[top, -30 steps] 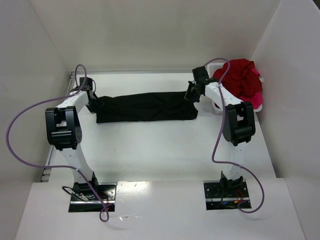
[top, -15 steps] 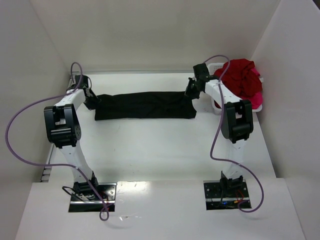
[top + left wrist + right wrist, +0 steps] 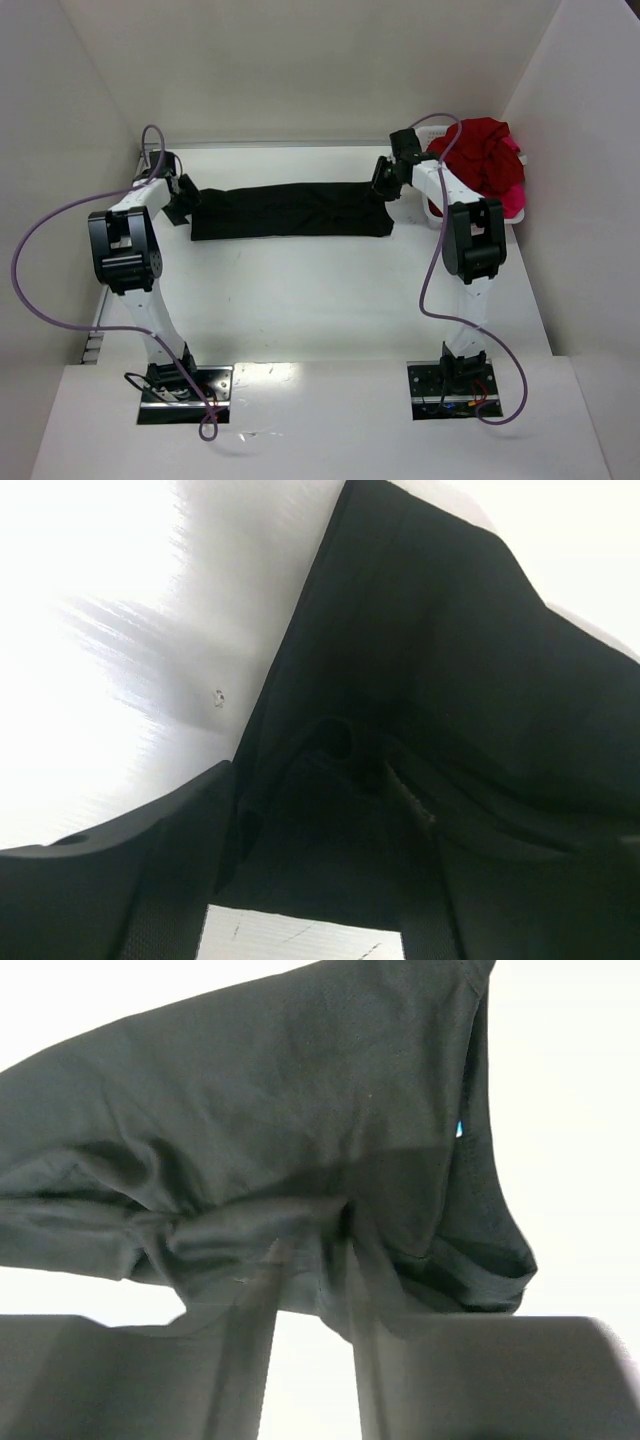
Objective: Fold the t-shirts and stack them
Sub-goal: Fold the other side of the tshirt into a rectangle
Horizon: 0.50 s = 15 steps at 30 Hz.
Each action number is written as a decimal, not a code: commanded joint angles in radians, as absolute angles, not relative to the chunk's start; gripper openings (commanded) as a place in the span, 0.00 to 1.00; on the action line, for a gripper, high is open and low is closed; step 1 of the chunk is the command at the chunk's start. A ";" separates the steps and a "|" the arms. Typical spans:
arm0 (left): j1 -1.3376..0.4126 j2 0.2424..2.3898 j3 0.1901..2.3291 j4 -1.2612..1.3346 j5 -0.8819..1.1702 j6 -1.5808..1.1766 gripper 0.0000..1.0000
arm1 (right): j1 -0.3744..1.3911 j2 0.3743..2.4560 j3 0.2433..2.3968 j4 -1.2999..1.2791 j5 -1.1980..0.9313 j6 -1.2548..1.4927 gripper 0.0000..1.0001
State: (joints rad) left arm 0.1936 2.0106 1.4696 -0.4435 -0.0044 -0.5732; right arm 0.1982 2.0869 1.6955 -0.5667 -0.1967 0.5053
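A black t-shirt (image 3: 290,210), folded into a long narrow strip, lies flat across the far half of the table. My left gripper (image 3: 185,203) is at its left end and my right gripper (image 3: 383,183) at its right end. In the left wrist view the black t-shirt (image 3: 450,660) fills only part of the frame; the left gripper (image 3: 320,820) stands open, with the cloth edge lying loose over the gap. In the right wrist view the right gripper (image 3: 312,1300) is open and blurred, its tips at the bunched hem of the black t-shirt (image 3: 280,1110). A dark red t-shirt (image 3: 480,155) and a pink t-shirt (image 3: 512,200) are heaped in the basket.
The white plastic basket (image 3: 432,130) stands at the back right corner, just behind the right arm. White walls close in the table on the left, back and right. Purple cables loop off both arms.
Both grippers have opened and let go of the black t-shirt's ends. The strip has settled flat, a little farther back on the table, after both arms carried it away from me.
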 commanded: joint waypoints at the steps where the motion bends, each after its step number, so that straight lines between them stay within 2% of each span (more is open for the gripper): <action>1: 0.199 1.942 1.489 -0.448 0.002 -0.557 0.70 | 0.193 2.098 1.692 -0.517 -0.229 0.499 0.42; 3: 0.199 1.925 1.489 -0.448 0.011 -0.557 0.71 | 0.193 2.098 1.692 -0.517 -0.229 0.499 0.54; 4: 0.199 1.905 1.489 -0.448 0.011 -0.557 0.73 | 0.193 2.089 1.692 -0.517 -0.229 0.499 0.66; 8: 0.199 1.836 1.509 -0.448 0.044 -0.528 0.76 | 0.193 2.039 1.692 -0.506 -0.244 0.489 0.83; 11: 0.199 1.776 1.519 -0.448 0.081 -0.502 0.79 | 0.193 1.984 1.672 -0.441 -0.308 0.477 0.85; 12: 0.199 1.776 1.519 -0.448 0.103 -0.477 0.79 | 0.212 1.958 1.672 -0.440 -0.293 0.466 0.88; 15: 0.199 1.766 1.546 -0.448 0.259 -0.430 0.82 | 0.262 1.957 1.684 -0.482 -0.262 0.413 0.87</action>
